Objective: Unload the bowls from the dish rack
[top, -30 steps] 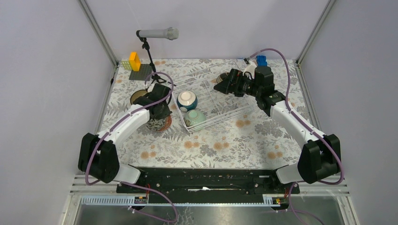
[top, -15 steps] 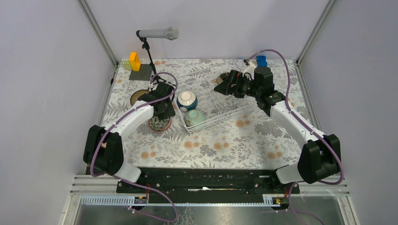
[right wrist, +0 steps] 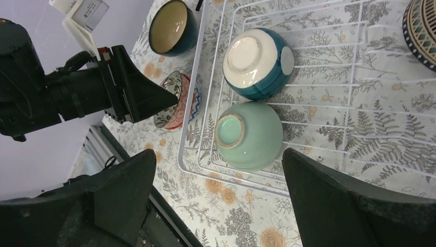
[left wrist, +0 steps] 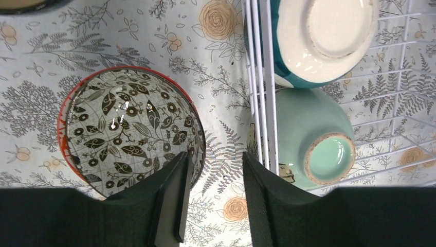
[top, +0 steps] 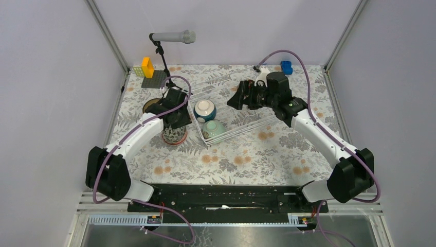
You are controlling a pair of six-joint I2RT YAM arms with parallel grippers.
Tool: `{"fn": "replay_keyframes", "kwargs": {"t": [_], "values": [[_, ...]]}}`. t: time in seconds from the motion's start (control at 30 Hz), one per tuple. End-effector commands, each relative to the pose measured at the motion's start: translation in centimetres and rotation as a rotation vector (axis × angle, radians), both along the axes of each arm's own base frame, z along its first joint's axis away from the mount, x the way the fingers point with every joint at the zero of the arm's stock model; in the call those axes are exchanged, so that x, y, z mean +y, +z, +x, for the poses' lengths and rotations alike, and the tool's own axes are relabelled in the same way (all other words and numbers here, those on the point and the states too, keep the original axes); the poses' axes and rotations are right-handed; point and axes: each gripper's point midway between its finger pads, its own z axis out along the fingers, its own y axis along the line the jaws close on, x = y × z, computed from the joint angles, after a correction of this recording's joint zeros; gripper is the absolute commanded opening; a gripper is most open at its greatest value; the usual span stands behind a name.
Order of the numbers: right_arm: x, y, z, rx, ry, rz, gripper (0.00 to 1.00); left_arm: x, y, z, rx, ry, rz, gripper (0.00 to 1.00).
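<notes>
The white wire dish rack [top: 241,116] lies mid-table. In it, upside down, are a teal bowl [top: 204,109] with a white foot and a pale green bowl [top: 214,128]. Both show in the left wrist view, teal [left wrist: 319,38] and green [left wrist: 313,144], and in the right wrist view, teal [right wrist: 257,62] and green [right wrist: 249,136]. A zigzag bowl with a leaf-patterned inside [left wrist: 131,131] stands upright on the table left of the rack [top: 174,137]. My left gripper [left wrist: 213,170] is open over its right rim. My right gripper [right wrist: 218,164] is wide open and empty above the rack [top: 232,98].
A dark bowl with a tan inside [top: 151,105] stands on the table behind the zigzag bowl. Another patterned bowl [right wrist: 421,28] sits at the right wrist view's top right edge. A black microphone stand [top: 164,56] and coloured blocks [top: 148,69] stand at the back left.
My left gripper opened partway over the rim of the zigzag bowl beside the rack. My right arm swung left over the rack.
</notes>
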Motion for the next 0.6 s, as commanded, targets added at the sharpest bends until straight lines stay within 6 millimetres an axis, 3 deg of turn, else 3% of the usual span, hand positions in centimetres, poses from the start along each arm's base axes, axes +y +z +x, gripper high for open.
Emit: {"fn": "replay_keyframes", "kwargs": {"t": [0.0, 0.27, 0.43, 0.57], "values": [[-0.8, 1.4, 0.8, -0.083, -0.038, -0.086, 1.0, -0.1, 2.3, 1.1, -0.09, 0.001, -0.017, 0.42], [-0.9, 1.2, 0.9, -0.085, -0.049, -0.095, 1.0, -0.3, -0.2, 1.0, -0.032, -0.011, -0.005, 0.4], [-1.1, 1.1, 0.8, -0.087, -0.052, -0.099, 1.0, 0.0, -1.8, 1.0, 0.005, -0.001, 0.023, 0.28], [-1.1, 1.1, 0.8, -0.089, -0.052, -0.102, 1.0, 0.0, -2.8, 0.7, 0.014, 0.008, 0.023, 0.26]]}}
